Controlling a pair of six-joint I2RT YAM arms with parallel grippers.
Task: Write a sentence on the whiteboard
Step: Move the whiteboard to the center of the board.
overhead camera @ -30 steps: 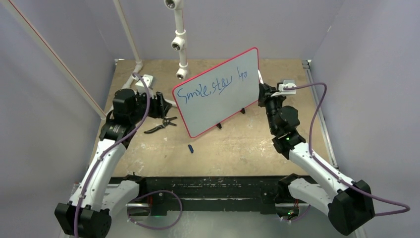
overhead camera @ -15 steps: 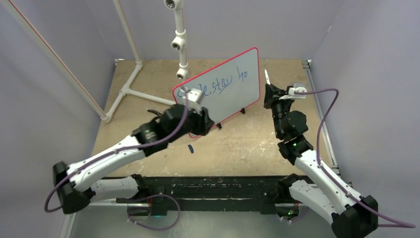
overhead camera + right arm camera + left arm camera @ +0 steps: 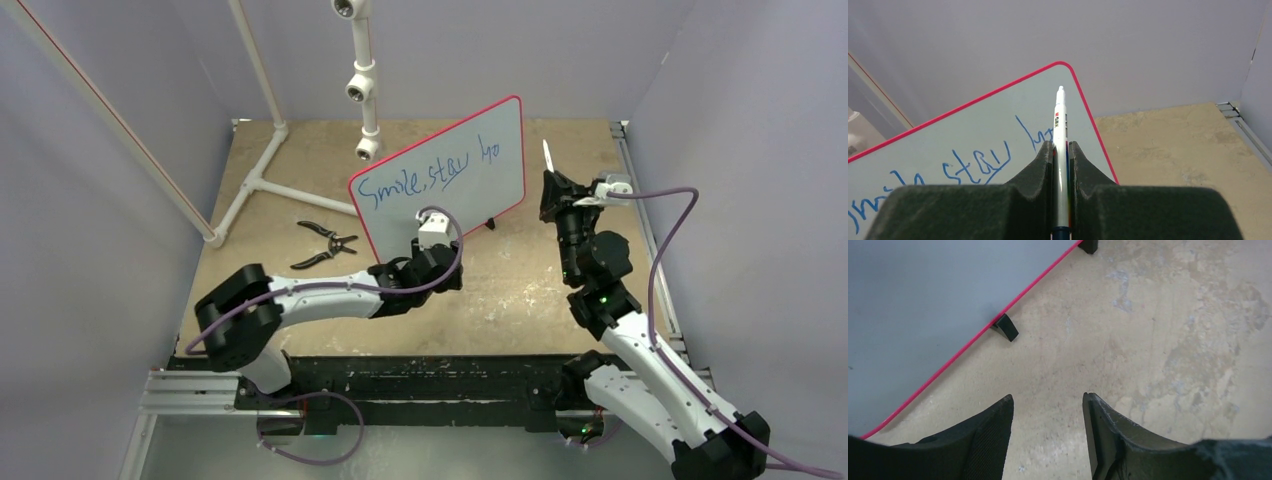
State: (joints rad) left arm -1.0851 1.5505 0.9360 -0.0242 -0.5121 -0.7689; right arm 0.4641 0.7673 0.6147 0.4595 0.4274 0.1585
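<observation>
The whiteboard [image 3: 440, 190] stands tilted on small black feet in mid-table, red-framed. Blue handwriting [image 3: 430, 172] on it reads "Smile, stay" with a few more letters after it; "stay" is underlined. My right gripper [image 3: 553, 195] is shut on a white marker [image 3: 547, 158], tip up, just right of the board and apart from it. The right wrist view shows the marker [image 3: 1061, 125] between the fingers and the board [image 3: 973, 135] behind. My left gripper [image 3: 447, 270] is open and empty, low in front of the board; its view shows the board's lower edge [image 3: 923, 300].
Black pliers [image 3: 325, 245] lie left of the board. A white pipe frame [image 3: 270, 185] lies at the back left and a pipe [image 3: 362, 80] hangs above the board. A board foot [image 3: 1005, 327] stands just ahead of the left fingers.
My left arm has swung from the pliers at the left across to the front of the board. My right gripper has drawn back to the right with the marker.
</observation>
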